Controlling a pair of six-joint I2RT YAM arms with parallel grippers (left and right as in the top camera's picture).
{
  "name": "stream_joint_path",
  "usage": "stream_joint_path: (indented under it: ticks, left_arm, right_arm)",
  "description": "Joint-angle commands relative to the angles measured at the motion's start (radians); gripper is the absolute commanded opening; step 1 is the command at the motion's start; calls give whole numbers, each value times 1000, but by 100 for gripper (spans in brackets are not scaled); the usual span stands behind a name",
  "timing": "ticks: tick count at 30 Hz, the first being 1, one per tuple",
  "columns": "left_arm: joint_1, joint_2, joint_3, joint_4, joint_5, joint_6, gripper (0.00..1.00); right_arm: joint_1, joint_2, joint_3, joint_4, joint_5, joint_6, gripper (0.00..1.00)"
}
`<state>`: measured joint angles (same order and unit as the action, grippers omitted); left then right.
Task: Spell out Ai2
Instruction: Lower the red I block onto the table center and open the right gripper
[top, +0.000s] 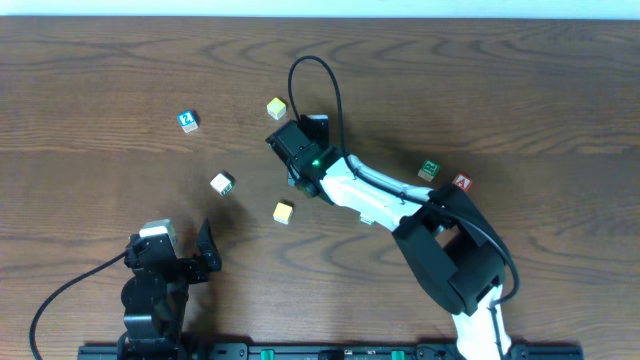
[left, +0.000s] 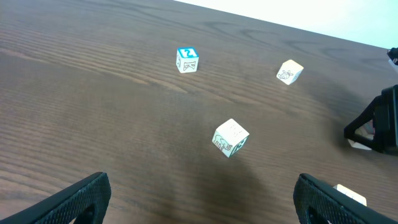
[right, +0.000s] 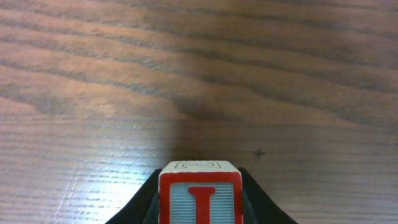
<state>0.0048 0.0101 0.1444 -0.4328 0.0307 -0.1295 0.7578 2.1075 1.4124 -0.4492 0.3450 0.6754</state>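
Observation:
My right gripper (top: 312, 128) is shut on the red-framed "I" cube (right: 200, 196), which fills the bottom of the right wrist view between the black fingers (right: 200, 177). It hovers over the table's middle back. The blue-framed "2" cube (top: 188, 121) lies at the back left and also shows in the left wrist view (left: 187, 60). The red-framed "A" cube (top: 461, 183) lies to the right, next to the right arm. My left gripper (top: 205, 250) is open and empty near the front left, its fingers (left: 202, 183) spread wide over bare wood.
A yellow cube (top: 277, 108) lies just left of the right gripper, and another yellow cube (top: 283, 212) lies in front of it. A green-marked cube (top: 222, 183) sits centre left (left: 231, 137). Another green-marked cube (top: 428, 170) sits beside the "A" cube.

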Motion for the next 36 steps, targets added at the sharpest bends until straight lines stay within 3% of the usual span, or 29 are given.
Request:
stream_joint_path:
  ticks: [1,9,32,36]
  left_arm:
    - [2,-6,-19,-1,6,14,95]
    - [2,-6,-19,-1,6,14,95]
    - [2,-6,-19,-1,6,14,95]
    - [2,-6,-19,-1,6,14,95]
  right_arm:
    - [-42,19,36,-4,56,-12,1]
    - [-110,19,52,-17,46,-72,1]
    - [-102,26,51,-68,-77,-63,2]
    - [-102,38,51,-69,-92,-63,13]
